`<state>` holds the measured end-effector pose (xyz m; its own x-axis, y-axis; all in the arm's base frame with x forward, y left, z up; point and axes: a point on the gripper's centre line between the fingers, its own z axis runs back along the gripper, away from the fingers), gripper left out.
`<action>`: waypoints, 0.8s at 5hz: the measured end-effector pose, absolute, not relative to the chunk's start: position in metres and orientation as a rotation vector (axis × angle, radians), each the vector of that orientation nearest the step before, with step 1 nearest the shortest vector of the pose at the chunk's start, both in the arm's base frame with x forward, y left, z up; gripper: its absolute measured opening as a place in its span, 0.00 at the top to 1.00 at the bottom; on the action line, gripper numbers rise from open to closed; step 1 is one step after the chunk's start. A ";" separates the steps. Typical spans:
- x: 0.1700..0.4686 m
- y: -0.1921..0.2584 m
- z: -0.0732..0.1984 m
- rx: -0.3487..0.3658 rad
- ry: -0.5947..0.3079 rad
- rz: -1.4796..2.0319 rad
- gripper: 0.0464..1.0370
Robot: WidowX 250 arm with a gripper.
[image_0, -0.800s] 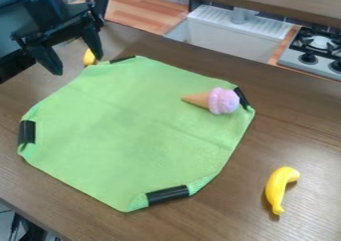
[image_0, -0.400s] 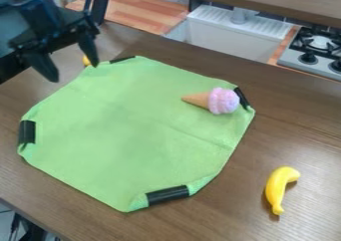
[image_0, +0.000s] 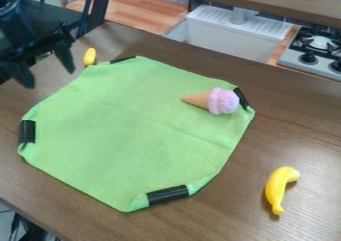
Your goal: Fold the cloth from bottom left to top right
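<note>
Mostly flat, the cloth lies across the middle of the worktop, unfolded, with a faint crease running from its upper left toward its right side. Four black strips sit at its edge: one at the top, one at the right, one at the left and one at the bottom. The cone, with its pink scoop, rests on its side on the cloth, near the right strip, its tip pointing left. At the upper left, the tool hangs with its two fingers spread well apart and nothing between them, just off the cloth's upper-left side. A small yellow thing is near the top strip, and the banana lies on the worktop to the lower right, apart from the cloth. Behind are a white sink and a stove.
</note>
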<state>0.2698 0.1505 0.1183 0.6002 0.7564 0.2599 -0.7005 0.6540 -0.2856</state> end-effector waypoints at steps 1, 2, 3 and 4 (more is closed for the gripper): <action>0.258 0.161 0.106 -0.086 -0.377 0.825 0.04; 0.243 0.173 0.089 -0.030 -0.392 0.816 0.04; 0.231 0.175 0.068 0.003 -0.393 0.770 0.04; 0.226 0.175 0.054 0.026 -0.392 0.746 0.04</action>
<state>0.2262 0.1745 0.0535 0.6654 0.6561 0.3561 -0.6659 0.7373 -0.1142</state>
